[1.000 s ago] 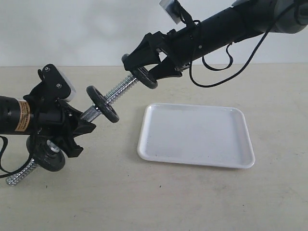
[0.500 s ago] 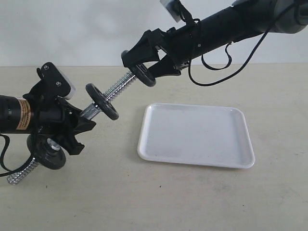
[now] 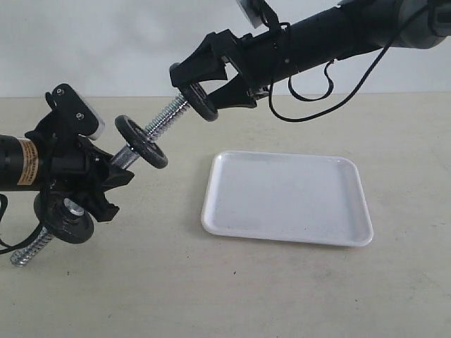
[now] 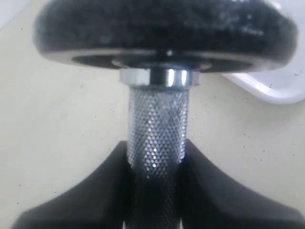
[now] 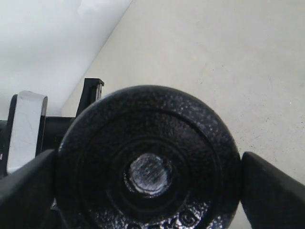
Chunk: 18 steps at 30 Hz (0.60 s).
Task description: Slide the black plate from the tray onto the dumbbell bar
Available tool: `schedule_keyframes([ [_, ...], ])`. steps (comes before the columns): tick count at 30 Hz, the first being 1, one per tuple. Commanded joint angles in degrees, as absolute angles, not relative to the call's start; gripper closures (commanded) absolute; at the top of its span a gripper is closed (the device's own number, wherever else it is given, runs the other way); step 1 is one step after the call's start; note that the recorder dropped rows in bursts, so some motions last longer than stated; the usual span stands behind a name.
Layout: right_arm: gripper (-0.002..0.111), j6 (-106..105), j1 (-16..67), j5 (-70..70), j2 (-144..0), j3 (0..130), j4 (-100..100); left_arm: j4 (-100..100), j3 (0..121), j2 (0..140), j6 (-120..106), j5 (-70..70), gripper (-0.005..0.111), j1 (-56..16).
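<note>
In the exterior view the dumbbell bar (image 3: 165, 118) slants up from lower left to upper right, above the table. My left gripper (image 3: 113, 179) is shut on its knurled middle (image 4: 157, 129), just below a black disc (image 4: 164, 28). A second disc (image 3: 65, 222) sits lower on the bar. My right gripper (image 3: 197, 95) is shut on the black plate (image 3: 203, 104), edge to edge. The plate sits on the bar's upper threaded end. In the right wrist view the bar's end face (image 5: 148, 174) shows inside the hole of the plate (image 5: 147, 143). The white tray (image 3: 289, 197) holds nothing.
The tray lies flat on the beige table (image 3: 232, 289), to the right of the bar and below the right arm (image 3: 331, 35). A black cable (image 3: 310, 105) loops under that arm. A corner of the tray (image 4: 281, 86) shows in the left wrist view.
Both grippers, the bar and the plate have shifted together a little to the left and upward. Both grips are unchanged.
</note>
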<state>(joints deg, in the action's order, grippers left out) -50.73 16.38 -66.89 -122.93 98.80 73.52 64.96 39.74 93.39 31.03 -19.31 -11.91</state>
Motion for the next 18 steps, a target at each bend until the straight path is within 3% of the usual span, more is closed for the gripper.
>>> schedule_keyframes([
  [1,0.108,-50.24,16.62,-69.96,-121.83,99.56,75.8,60.45,42.09,89.79,32.04,-43.92,0.102,-12.01],
  [18,0.108,-50.1,16.62,-69.96,-121.83,99.56,73.61,61.06,42.09,89.79,32.42,-43.92,0.102,-12.01],
])
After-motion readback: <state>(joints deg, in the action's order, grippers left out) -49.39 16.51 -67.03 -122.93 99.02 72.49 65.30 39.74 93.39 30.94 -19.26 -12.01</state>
